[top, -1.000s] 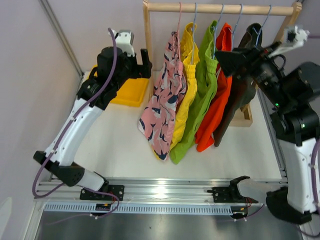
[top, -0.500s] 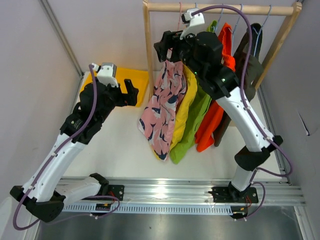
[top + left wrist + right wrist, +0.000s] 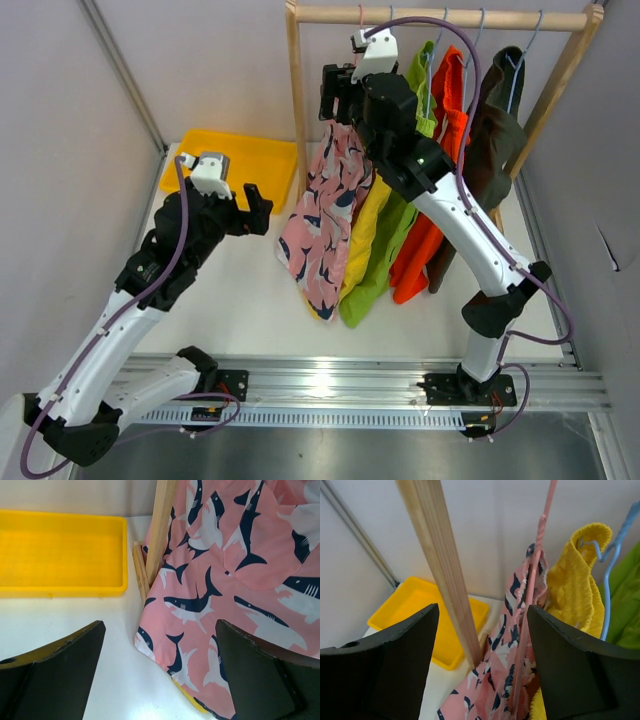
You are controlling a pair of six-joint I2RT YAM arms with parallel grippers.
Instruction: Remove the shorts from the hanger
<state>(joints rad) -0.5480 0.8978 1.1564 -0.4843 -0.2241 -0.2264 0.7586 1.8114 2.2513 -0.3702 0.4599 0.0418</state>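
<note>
Five pairs hang below the wooden rail (image 3: 440, 17) in the top view: the pink shark-print shorts (image 3: 322, 215) nearest its left end, then the yellow shorts (image 3: 362, 225), green shorts (image 3: 388, 245), orange shorts (image 3: 437, 205) and olive shorts (image 3: 497, 150). None is off, so I judge the whole task lies ahead. The right gripper (image 3: 335, 95) sits just under the rail's left end at the pink waistband. The left gripper (image 3: 255, 205) waits lower, left of the rail. The right arm hides the pink and yellow waists. In the left wrist view the left gripper (image 3: 160, 630) is spread wide and empty, facing the pink legs beside the rail's post (image 3: 162, 525). The rail and the waistband are out of frame. In the right wrist view the right gripper (image 3: 482, 612) stands wide, gripping nothing, with the post and the pink hanger (image 3: 536, 565) between its jaws. How the fabric is held to that hanger cannot be told.
</note>
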